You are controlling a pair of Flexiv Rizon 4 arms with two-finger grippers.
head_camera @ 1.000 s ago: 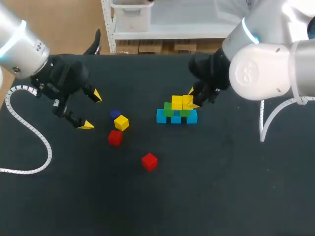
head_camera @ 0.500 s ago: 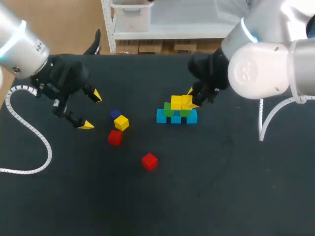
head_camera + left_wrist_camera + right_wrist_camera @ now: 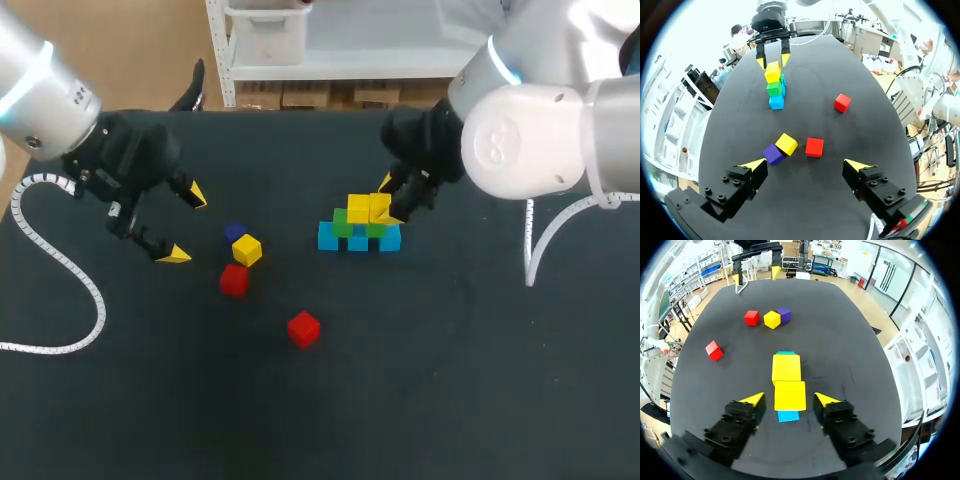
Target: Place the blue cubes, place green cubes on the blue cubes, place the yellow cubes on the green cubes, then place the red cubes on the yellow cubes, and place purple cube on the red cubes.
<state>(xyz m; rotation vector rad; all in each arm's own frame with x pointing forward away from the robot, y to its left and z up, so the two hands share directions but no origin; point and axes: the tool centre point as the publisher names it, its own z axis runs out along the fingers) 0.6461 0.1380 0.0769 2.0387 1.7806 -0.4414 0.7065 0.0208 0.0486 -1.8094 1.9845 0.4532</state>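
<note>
A stack stands mid-table: blue cubes (image 3: 358,241) at the bottom, green cubes (image 3: 343,226) on them, and two yellow cubes (image 3: 359,209) on top. My right gripper (image 3: 390,200) is open around the right yellow cube (image 3: 790,395), with a gap at each finger. A loose purple cube (image 3: 235,232), a yellow cube (image 3: 247,249) and two red cubes (image 3: 233,280) (image 3: 303,328) lie to the left of the stack. My left gripper (image 3: 186,224) hangs open and empty, left of the loose cubes (image 3: 787,144).
The black table (image 3: 450,380) reaches on to the front and right of the stack. A white cable (image 3: 60,262) from my left arm loops over the table's left part.
The right gripper's fingers have spread a little apart from the right yellow cube. The left arm and the cubes have not moved.
</note>
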